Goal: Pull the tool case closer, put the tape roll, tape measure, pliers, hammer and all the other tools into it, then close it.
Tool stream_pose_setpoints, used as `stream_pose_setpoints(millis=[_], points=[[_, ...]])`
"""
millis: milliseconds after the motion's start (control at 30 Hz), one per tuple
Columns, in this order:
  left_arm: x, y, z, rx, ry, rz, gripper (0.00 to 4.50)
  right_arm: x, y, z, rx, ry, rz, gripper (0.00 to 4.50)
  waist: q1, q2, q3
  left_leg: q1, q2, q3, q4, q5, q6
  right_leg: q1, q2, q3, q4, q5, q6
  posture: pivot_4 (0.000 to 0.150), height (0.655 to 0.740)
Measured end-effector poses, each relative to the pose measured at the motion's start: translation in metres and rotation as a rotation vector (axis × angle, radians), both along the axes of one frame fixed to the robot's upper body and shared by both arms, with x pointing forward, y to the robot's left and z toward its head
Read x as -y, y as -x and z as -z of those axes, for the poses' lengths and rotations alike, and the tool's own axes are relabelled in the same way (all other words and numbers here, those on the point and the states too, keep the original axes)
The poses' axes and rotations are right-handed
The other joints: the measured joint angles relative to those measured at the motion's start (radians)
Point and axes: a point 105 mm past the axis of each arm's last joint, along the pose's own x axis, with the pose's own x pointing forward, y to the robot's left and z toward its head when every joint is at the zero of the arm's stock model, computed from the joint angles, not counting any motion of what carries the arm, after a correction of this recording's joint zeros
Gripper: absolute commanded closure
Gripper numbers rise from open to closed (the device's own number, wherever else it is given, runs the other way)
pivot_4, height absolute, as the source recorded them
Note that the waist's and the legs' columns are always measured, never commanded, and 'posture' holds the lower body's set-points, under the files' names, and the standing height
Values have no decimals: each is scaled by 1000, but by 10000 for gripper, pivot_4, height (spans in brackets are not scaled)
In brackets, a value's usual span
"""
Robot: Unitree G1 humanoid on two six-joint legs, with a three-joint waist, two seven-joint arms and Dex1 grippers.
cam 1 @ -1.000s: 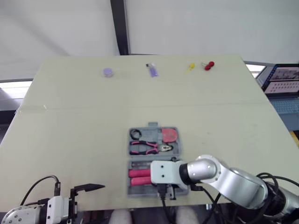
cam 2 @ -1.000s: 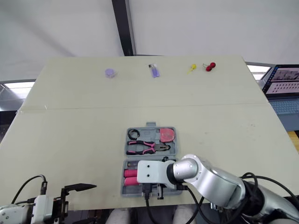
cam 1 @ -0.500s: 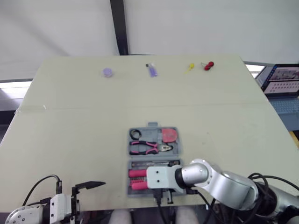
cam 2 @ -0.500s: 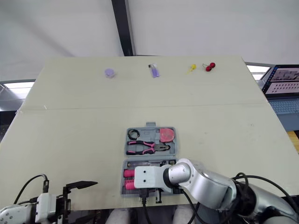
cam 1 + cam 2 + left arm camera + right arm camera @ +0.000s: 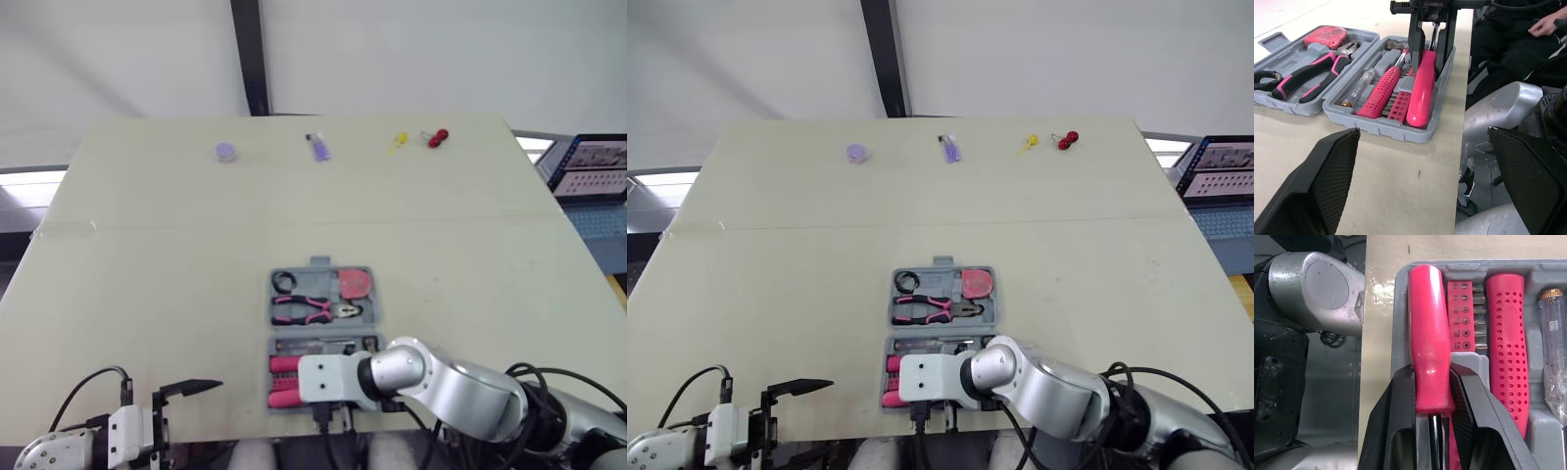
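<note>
Lying open at 6 o'clock on the pale beige table (image 5: 147,245), close to its front edge, the grey plastic tool case (image 5: 1391,128) is seen with pink-and-black pliers (image 5: 313,310), a round red tape measure (image 5: 355,283) and a black tape roll (image 5: 284,281) seated in its 12 o'clock half. A smooth pink tool handle (image 5: 1429,333) in the 6 o'clock half is clamped between the fingers of the right gripper (image 5: 1432,382), beside a dotted pink hammer handle. The left gripper (image 5: 1422,161) is held with its fingers spread wide at about 8 o'clock from the case, apart from it.

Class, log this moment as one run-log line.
right gripper: shut on pink-handled tool in tool case | left gripper: open, clear of case | case: open
</note>
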Motion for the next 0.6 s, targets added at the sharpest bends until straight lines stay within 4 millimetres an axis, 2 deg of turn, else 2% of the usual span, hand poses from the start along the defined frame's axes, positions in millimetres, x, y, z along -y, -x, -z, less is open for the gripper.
stream_pose_setpoints(millis=[467,533,567,600], points=[[1,-1,1,-1,-2,-7,0,-3,-3,6,-9,20,17,40697,-7,0,0,0,0,0,0,0,0,0,0,0,0,0,0,1500,7400],[1,-1,1,-1,-3,-6,0,-4,-3,6,-11,19,16,30056,-9,0,0,0,0,0,-1,0,0,0,0,0,0,0,0,1500,7400],[1,-1,1,-2,-4,-6,0,-4,-3,6,-14,18,15,26918,-10,0,0,0,0,0,-1,0,0,0,0,0,0,0,0,1500,7400],[1,-1,1,-2,-5,-6,0,-6,-2,5,-21,9,15,21253,-12,0,0,0,0,0,-1,0,0,0,0,0,0,0,0,1500,7400]])
